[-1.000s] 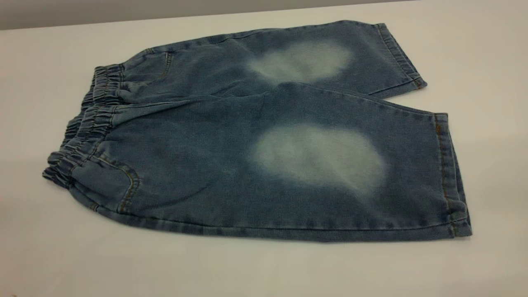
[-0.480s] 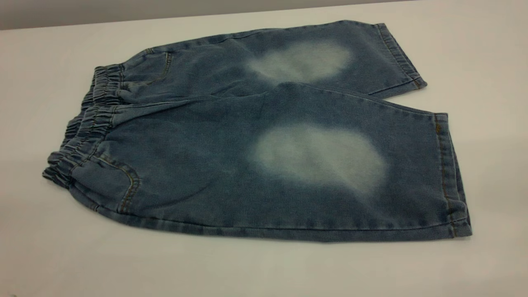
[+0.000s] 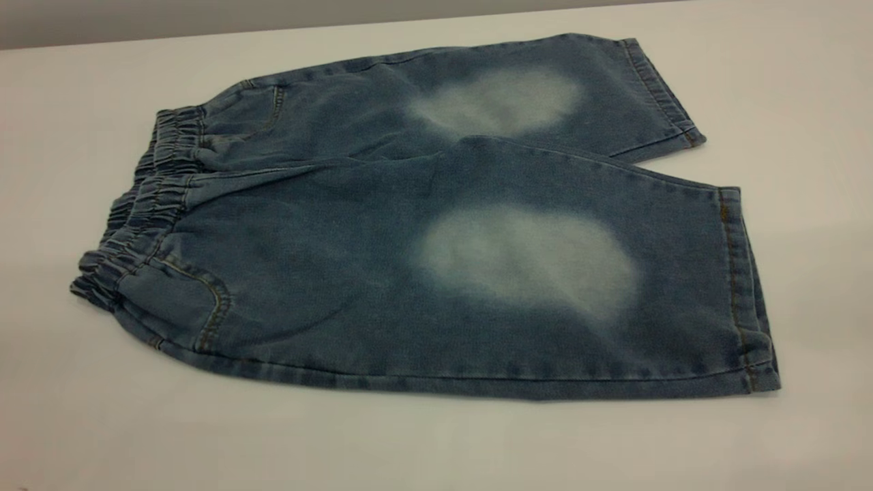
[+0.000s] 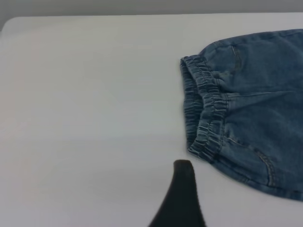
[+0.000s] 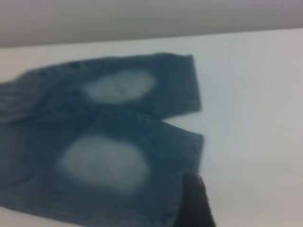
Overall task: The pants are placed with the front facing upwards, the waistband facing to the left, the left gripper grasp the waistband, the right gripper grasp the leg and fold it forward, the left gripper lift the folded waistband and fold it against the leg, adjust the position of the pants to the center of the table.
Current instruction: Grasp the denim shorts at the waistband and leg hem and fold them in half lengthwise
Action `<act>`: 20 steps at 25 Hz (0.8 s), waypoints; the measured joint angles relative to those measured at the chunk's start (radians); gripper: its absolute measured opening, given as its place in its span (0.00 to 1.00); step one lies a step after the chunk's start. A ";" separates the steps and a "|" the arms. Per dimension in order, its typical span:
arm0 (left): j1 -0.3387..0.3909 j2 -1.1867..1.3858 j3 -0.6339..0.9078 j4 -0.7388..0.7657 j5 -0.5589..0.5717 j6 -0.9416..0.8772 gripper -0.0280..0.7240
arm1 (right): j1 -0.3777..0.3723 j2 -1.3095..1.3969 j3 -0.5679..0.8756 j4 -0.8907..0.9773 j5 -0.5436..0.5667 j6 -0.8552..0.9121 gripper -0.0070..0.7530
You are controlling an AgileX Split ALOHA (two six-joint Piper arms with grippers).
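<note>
Pants (image 3: 436, 225) lie flat and spread on the white counter (image 3: 436, 443), front side up, nothing touching them in the exterior view. Waistband (image 3: 140, 218) is the ruched end, bunched and wrinkled, at the far end of the pants from the two hem cuffs. Both legs run side by side away from the waistband, the nearer leg's inner edge overlapping the farther one a bit at the crotch. Each leg has a pale faded oval patch (image 3: 528, 262) roughly midway between waistband and hem. Curved pocket seam with orange stitching (image 3: 211, 310) sits just beside the waistband on the nearer leg; the farther leg shows a similar pocket seam next to the waistband. No print shows on either leg from these angles, so I can't tell which is the task's leg. Left pincer (image 4: 182, 196): only one dark fingertip shows in the left wrist view, over bare counter just beside the waistband's corner, not touching it; can't tell if it's open or closed. Right pincer (image 5: 194, 201): one dark fingertip shows in the right wrist view, at the hem cuff of the nearer leg; contact unclear, open or closed can't tell. Neither arm appears in the exterior view.
</note>
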 joint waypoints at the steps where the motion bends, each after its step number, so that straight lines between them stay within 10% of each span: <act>1: 0.000 0.014 -0.006 0.008 -0.012 0.000 0.80 | 0.000 0.000 -0.001 0.014 0.000 0.000 0.59; 20: 0.000 0.759 -0.134 -0.018 -0.307 -0.040 0.69 | 0.000 0.549 -0.050 0.304 -0.200 -0.245 0.59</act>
